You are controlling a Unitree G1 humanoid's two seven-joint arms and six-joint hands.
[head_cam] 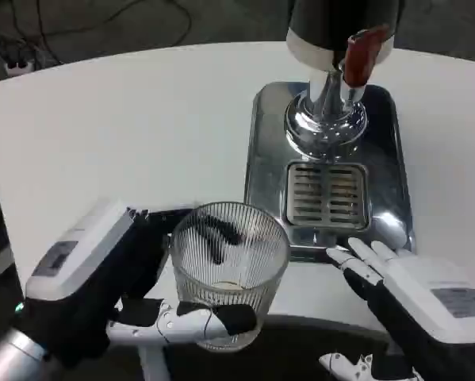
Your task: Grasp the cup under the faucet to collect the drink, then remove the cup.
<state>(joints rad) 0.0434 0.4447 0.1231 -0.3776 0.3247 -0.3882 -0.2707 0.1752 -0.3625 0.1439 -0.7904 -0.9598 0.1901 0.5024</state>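
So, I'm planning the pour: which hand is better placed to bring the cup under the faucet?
Left. The left hand already holds the ribbed glass cup, near the drip tray below the faucet. The right hand holds nothing and is held in the air near the tray's front corner.

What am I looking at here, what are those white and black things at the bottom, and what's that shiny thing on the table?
This is one picture, taken from a camera on a humanoid robot's head or chest, looking down at a white table. The white and black things are the robot's own two hands. Its left hand, low on the picture's left, holds a clear ribbed cup, fingers wrapped around it. A little liquid seems to sit in the cup's bottom. Its right hand, on the right, holds nothing, and its fingers reach toward the front edge of the shiny thing. That is a drink dispenser: a metal tray with a slotted drain grate, a chrome column, and a faucet with a red handle. The cup is in front of the tray, not under the faucet.
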